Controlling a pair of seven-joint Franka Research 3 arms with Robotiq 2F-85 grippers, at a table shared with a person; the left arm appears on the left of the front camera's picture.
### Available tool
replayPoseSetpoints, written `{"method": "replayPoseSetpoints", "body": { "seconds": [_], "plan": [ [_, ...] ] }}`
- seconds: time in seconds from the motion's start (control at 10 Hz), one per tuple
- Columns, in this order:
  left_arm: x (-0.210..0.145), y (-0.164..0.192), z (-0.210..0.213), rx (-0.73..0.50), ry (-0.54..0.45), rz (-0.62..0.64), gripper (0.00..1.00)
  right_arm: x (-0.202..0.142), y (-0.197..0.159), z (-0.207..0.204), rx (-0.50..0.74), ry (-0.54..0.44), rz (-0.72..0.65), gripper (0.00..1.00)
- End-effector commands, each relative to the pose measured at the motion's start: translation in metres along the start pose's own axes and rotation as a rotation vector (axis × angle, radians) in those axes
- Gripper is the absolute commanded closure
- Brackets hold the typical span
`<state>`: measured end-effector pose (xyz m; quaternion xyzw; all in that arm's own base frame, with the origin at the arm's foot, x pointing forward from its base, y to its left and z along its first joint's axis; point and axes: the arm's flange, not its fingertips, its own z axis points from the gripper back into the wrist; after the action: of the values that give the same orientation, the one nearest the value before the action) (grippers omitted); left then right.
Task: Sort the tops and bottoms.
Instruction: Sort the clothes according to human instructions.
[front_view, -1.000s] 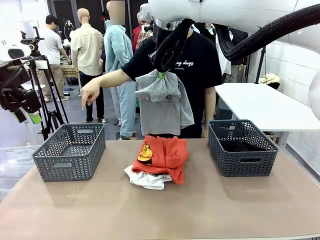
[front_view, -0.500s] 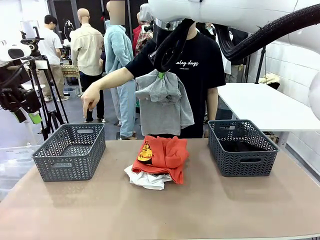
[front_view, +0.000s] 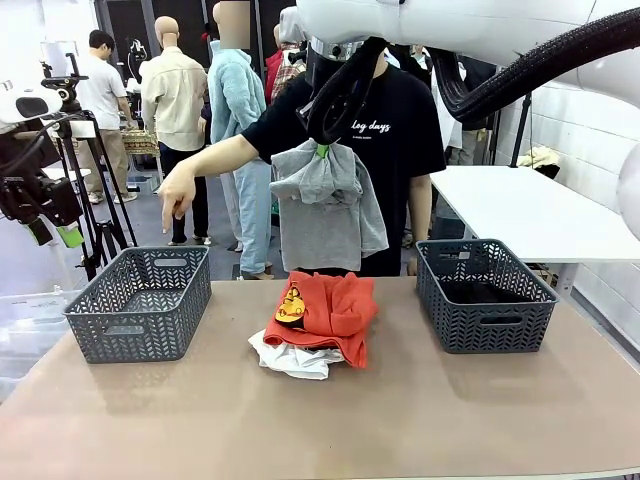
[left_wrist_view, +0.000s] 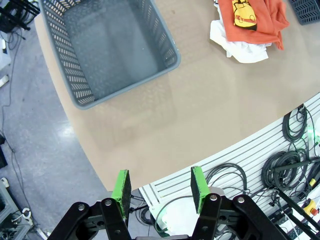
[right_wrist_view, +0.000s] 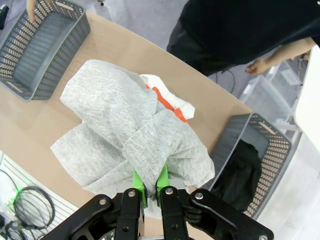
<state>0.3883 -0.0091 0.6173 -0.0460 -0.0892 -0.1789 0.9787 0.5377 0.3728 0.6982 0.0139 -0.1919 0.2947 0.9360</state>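
My right gripper (front_view: 322, 150) is shut on a light grey top (front_view: 328, 205), which hangs high over the middle of the table. The right wrist view shows the same top (right_wrist_view: 125, 140) bunched between the right gripper's (right_wrist_view: 150, 187) green pads. Below it an orange top with a yellow graphic (front_view: 330, 310) lies on a white top (front_view: 290, 358). My left gripper (left_wrist_view: 159, 185) stands open, holding nothing, off the table's near left edge. The orange top (left_wrist_view: 255, 17) and white top (left_wrist_view: 235, 45) lie far from it. Whether any bottoms show, I cannot tell.
A bare grey basket (front_view: 140, 300) stands at the table's left, and a person's hand (front_view: 178, 195) points down above it. The right basket (front_view: 483, 310) holds a dark garment (front_view: 480, 292). A tripod (front_view: 90, 200) stands off the table at left.
The person's pointing hand dipped toward the left basket and came back up slightly. Both grippers and the hanging grey top have stayed put.
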Motion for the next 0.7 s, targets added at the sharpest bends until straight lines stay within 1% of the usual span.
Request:
{"method": "replayPoseSetpoints", "body": {
  "seconds": [0.0,0.4,0.5,0.6],
  "plan": [
    [-0.001,0.000,0.000,0.008,0.009,0.001,0.36,0.000,0.000,0.002,0.001,-0.003,-0.001,1.00],
    [-0.001,0.000,0.000,0.008,0.009,0.001,0.36,0.000,0.000,0.000,0.000,0.000,0.000,1.00],
    [-0.001,0.000,0.000,0.008,0.009,0.001,0.36,0.030,0.012,0.001,0.051,-0.124,0.091,1.00],
    [-0.001,0.000,0.000,0.008,0.009,0.001,0.36,0.060,0.026,0.005,0.067,-0.173,0.141,1.00]
  ]
}}
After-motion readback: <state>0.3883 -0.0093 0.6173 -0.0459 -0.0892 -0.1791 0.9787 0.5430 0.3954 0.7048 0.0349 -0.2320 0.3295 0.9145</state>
